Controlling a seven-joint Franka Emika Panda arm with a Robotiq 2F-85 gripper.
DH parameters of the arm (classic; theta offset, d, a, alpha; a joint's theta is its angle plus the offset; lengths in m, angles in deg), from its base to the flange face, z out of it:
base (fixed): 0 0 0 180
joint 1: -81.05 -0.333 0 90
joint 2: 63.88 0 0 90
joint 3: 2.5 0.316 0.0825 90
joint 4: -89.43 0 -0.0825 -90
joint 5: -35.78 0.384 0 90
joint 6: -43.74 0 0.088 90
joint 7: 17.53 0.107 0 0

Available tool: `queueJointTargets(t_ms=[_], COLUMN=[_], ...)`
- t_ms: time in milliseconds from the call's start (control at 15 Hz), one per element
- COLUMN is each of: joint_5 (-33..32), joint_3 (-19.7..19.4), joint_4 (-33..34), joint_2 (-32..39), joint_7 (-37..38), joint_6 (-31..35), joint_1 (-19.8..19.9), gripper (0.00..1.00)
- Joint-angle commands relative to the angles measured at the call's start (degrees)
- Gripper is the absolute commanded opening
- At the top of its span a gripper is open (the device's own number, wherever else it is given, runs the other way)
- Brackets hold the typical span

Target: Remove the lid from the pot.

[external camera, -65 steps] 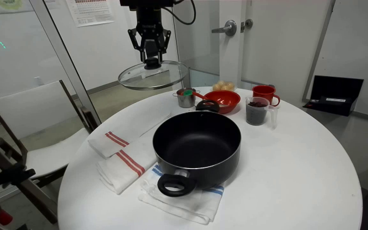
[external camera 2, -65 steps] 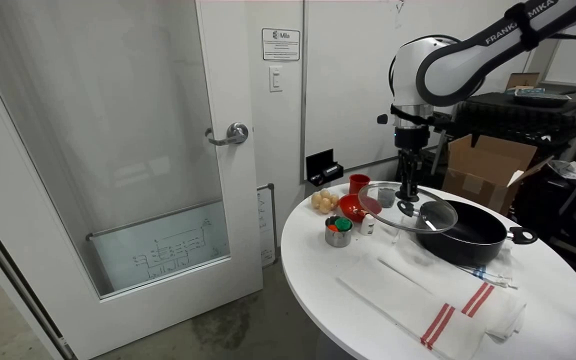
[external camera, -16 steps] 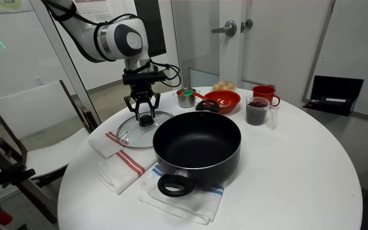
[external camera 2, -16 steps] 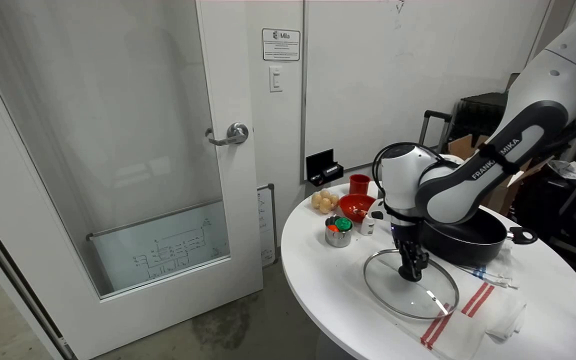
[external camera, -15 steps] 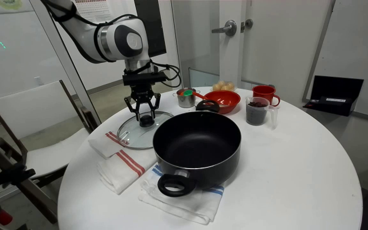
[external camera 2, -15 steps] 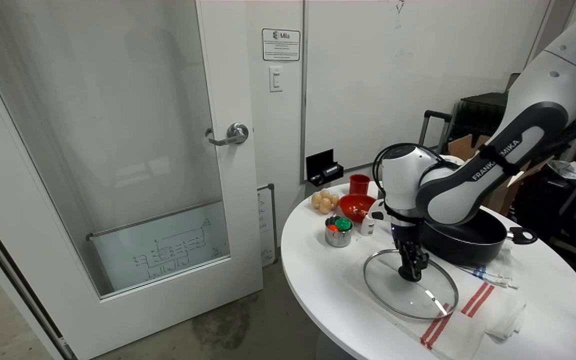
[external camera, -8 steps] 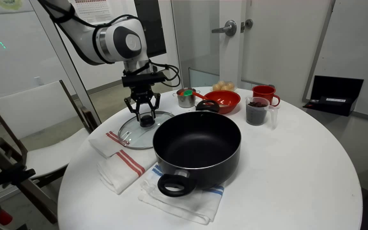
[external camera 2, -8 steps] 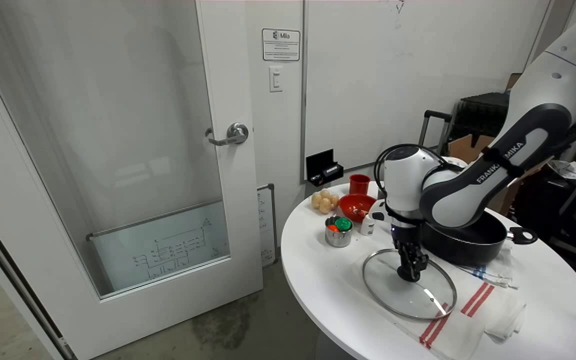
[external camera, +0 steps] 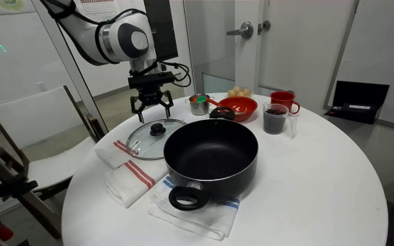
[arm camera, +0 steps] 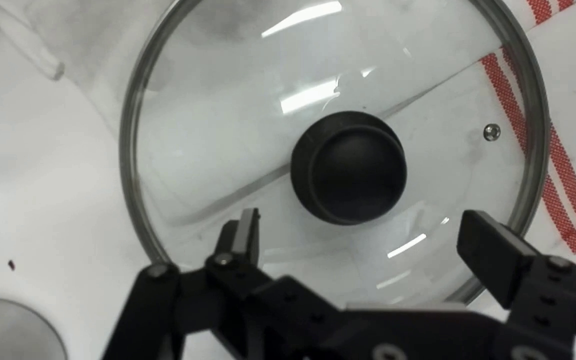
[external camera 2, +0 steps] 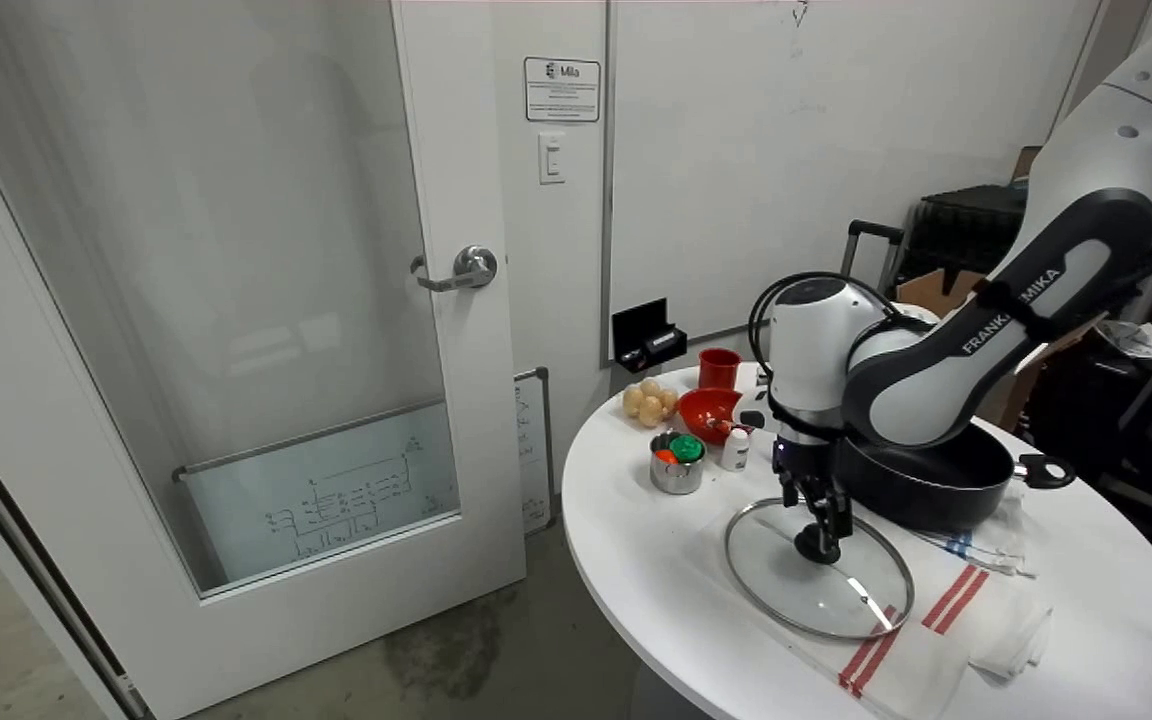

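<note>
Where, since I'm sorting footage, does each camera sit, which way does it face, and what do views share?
An exterior view: beside and above the table, facing down into the pot; arm and gripper show.
An exterior view: above table height, facing the glazed door, table at lower right; arm and gripper show.
Wrist view: mounted by the gripper, facing down at the lid; only the gripper shows.
Both exterior views share the pot, table and red bowl; all three show the lid.

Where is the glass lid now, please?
In an exterior view, the glass lid lies across both red-striped towels, left of the black pot and below the open gripper.
</note>
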Motion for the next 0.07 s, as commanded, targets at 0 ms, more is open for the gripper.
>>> queueJointTargets(t_ms=[0], joint_5=[-0.8], joint_3=[0.4], joint_4=[-4.6], joint_2=[-4.2], joint_7=[1.7], joint_6=[2.0], joint_1=[0.2], gripper=[1.0])
